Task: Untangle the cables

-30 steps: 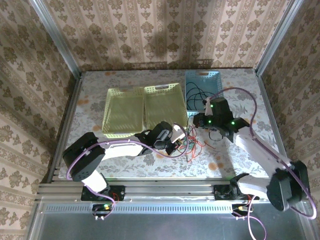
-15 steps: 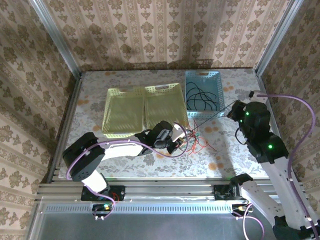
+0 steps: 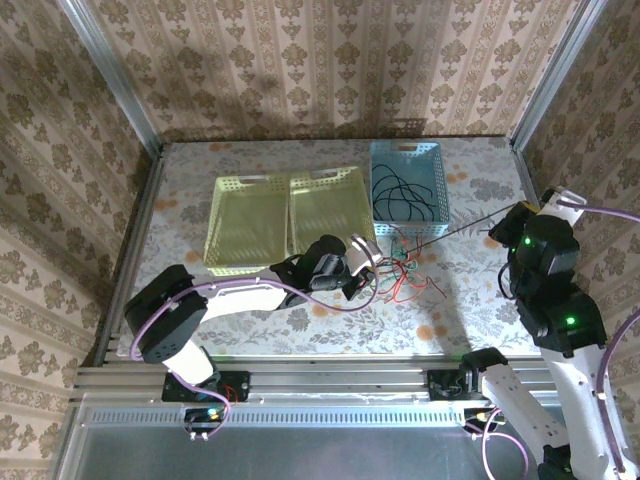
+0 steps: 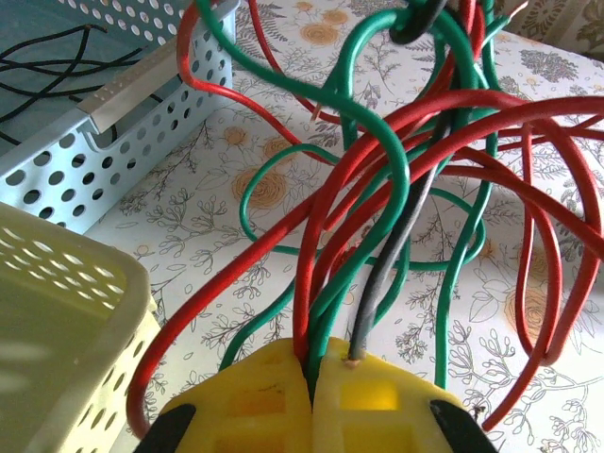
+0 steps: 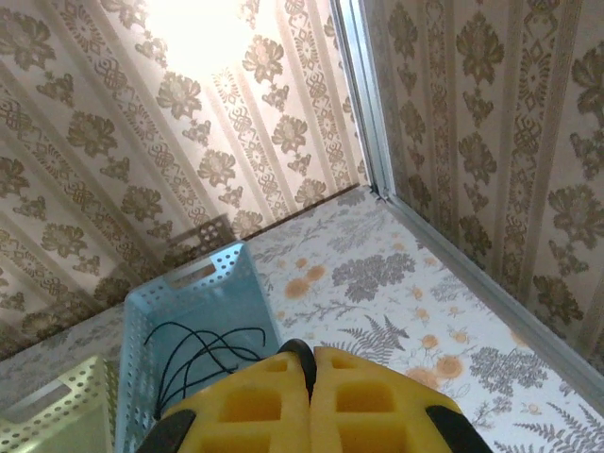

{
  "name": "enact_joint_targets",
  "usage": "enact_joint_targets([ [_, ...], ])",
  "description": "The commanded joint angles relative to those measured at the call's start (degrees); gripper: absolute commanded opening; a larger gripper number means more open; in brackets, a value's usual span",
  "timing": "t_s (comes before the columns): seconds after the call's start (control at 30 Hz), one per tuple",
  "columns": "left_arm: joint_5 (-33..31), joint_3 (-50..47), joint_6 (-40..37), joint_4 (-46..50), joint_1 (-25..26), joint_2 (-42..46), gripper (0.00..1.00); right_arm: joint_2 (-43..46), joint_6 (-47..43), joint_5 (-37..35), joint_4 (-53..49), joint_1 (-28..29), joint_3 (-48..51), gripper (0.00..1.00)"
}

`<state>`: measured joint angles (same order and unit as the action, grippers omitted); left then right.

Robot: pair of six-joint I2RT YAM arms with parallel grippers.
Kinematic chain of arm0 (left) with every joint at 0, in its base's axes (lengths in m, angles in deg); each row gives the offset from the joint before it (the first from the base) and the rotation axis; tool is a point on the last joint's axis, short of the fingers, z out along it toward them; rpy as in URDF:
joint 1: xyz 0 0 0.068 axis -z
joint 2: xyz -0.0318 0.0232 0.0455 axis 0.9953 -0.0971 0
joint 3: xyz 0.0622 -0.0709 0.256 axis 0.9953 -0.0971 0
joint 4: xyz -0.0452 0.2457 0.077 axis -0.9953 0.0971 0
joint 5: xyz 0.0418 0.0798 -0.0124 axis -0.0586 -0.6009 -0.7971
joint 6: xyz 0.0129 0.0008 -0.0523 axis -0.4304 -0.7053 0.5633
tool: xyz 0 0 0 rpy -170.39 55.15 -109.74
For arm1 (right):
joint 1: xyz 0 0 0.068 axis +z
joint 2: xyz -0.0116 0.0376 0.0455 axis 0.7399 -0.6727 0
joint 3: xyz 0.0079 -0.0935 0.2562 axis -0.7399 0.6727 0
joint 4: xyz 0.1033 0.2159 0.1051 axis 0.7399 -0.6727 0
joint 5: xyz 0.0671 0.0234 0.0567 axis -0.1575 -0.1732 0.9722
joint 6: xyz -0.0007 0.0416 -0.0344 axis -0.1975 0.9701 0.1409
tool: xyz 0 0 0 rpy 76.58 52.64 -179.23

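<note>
The left gripper (image 4: 313, 373) is clenched on a bundle of the cables (image 4: 377, 189), with red, green and a grey-black wire all entering the seam between its yellow fingers at once, and the tangle (image 3: 398, 270) rises from there just in front of the blue basket (image 3: 405, 148). The right gripper (image 3: 513, 213) is raised well out to the right, its jaws pressed together. A dark strand (image 3: 455, 229) runs in a straight, taut line from the knot to its tips. It is pinched there: the right wrist view shows a black cable bent over the fingertips and held in the finger seam. The chief risk is that the pull tightens the knot instead of freeing it: near the top of the left wrist view a dark loop sits wrapped around the green and red wires, and more tension could cinch it harder. Because the left gripper clamps several wires together, it may also be holding the very strand being drawn, in which case the thin wire could slip out of the right fingers or be strained. If the left grip gives way, the whole tangle would probably drag across the table (image 3: 470, 300) towards the right. The red loops lie close to the blue basket's corner and could snag on its perforated wall, or catch the black cables (image 3: 405, 195) lying inside it.
</note>
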<state>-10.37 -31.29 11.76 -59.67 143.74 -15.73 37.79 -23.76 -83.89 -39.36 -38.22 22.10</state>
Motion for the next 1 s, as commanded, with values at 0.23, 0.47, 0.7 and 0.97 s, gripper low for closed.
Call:
enact_joint_targets([
  [0.23,-2.18,-0.71,-0.61,10.48,-0.49,-1.22,0.00,-6.61,-1.03,17.84,6.85,-0.70,-4.51,0.00],
  [0.47,-3.36,-0.83,-0.72,11.63,-0.33,-0.83,0.00,-8.66,-5.46,1.21,0.19,-5.59,-13.36,0.00],
  [0.7,-5.30,-0.75,-0.55,12.45,-0.31,-1.75,0.00,-8.10,-7.55,-0.68,-1.61,-10.77,-18.22,0.00],
  [0.97,-8.92,-0.96,-0.33,13.70,-0.21,-2.70,0.00,-8.03,-10.78,-2.53,-1.51,-14.62,-21.32,0.00],
])
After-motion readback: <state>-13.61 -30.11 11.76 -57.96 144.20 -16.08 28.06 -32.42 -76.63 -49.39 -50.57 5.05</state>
